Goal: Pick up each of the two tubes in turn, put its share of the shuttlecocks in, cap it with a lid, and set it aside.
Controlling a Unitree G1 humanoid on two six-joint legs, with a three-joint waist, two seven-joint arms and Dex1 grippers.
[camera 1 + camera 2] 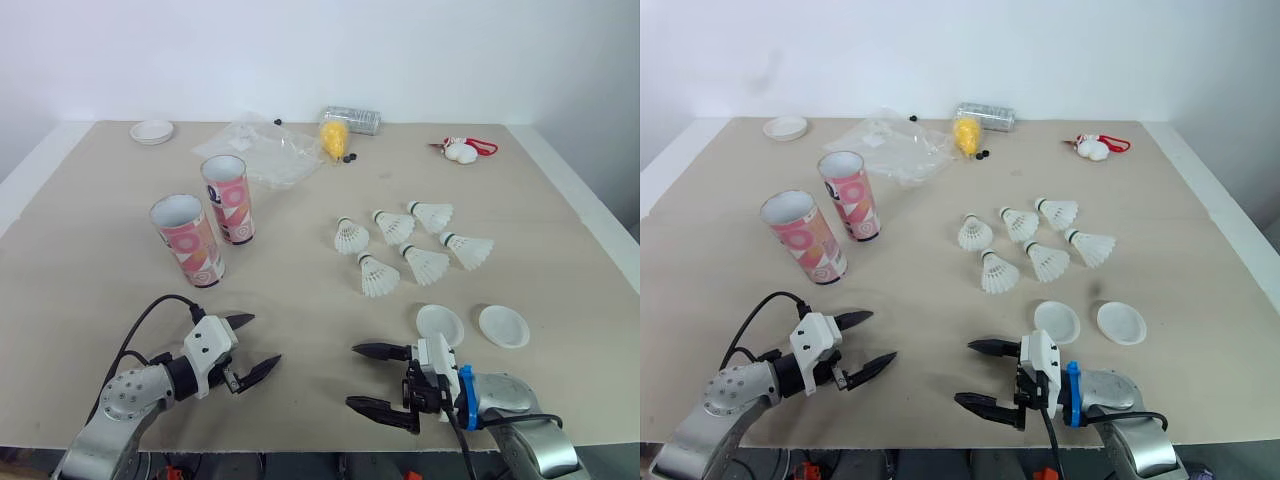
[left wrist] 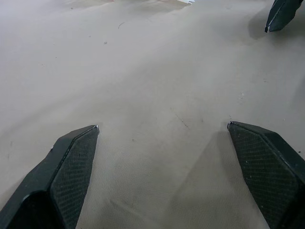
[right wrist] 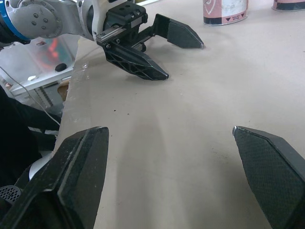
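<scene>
Presently both sets of jaws stand wide apart with nothing between them: left gripper (image 1: 262,340) and right gripper (image 1: 352,376) hover low over the near edge of the table (image 1: 300,290), tips facing each other across bare surface. Outward on the left side, two pink tubes stand upright and open-mouthed, the nearer tube (image 1: 188,240) just beside the farther tube (image 1: 228,198), both empty as far as can be seen. Right of centre lie six shuttlecocks (image 1: 425,264) in a loose cluster, with two white lids (image 1: 440,323) near the right gripper. At the far edge: a crumpled plastic bag (image 1: 262,150), a small white dish (image 1: 151,131) and a few odd items. Nothing of the task looks done; the step in hand is judged to be the first tube pick, most likely the nearer one by the left arm. To do it well, come in from the side at mid-height, jaws squarely around the wall, and close gently since the cardboard may dent. Keep it upright and lift clear before swinging, so the neighbouring tube is not tipped.
</scene>
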